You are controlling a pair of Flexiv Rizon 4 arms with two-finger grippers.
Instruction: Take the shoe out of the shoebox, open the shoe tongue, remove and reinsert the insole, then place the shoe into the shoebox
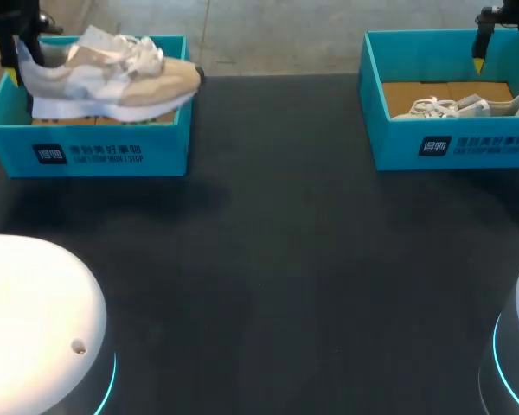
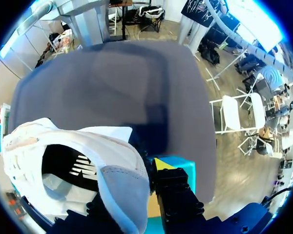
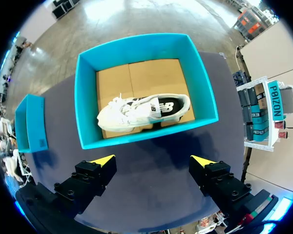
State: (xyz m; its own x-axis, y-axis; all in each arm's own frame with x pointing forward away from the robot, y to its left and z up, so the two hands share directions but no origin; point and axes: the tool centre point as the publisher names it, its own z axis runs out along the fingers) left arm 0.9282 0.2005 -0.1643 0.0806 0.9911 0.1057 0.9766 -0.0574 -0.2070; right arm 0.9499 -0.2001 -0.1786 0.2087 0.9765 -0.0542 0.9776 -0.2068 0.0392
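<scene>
Presently underway: I judge this to be the first step, taking the shoe out of its box. Tongue and insole work are not yet begun.
Left shoe (image 1: 112, 82): at about 10 o'clock on the table (image 1: 268, 259), raised so its sole sits at rim height of the left shoebox (image 1: 95, 151), toe pointing toward 3 o'clock and poking out past the box wall.
Left gripper (image 1: 19, 71): at the heel end, clamped on the heel collar. The left wrist view shows the grey heel tab pressed beside one yellow tip, with the other finger hidden behind the shoe.
Why the heel: the collar is probably the stiffest edge a two-finger claw can pinch, and it leaves the laces and tongue free for later handling.
Right shoebox (image 1: 454, 147): at about 2 o'clock on the table, standing open.
Right shoe (image 1: 463, 106): standing upright on the cardboard floor of that box, untouched.
Right gripper (image 3: 151, 162): hanging above the near wall of the right shoebox, fingers spread wide and holding nothing, well apart from the shoe.
Why it waits there: likely parked clear of the middle so the left arm has bare table on which to set its shoe down.
Risk: the toe hangs free from a heel-only grip, so the shoe may droop or swing and catch the box rim.
</scene>
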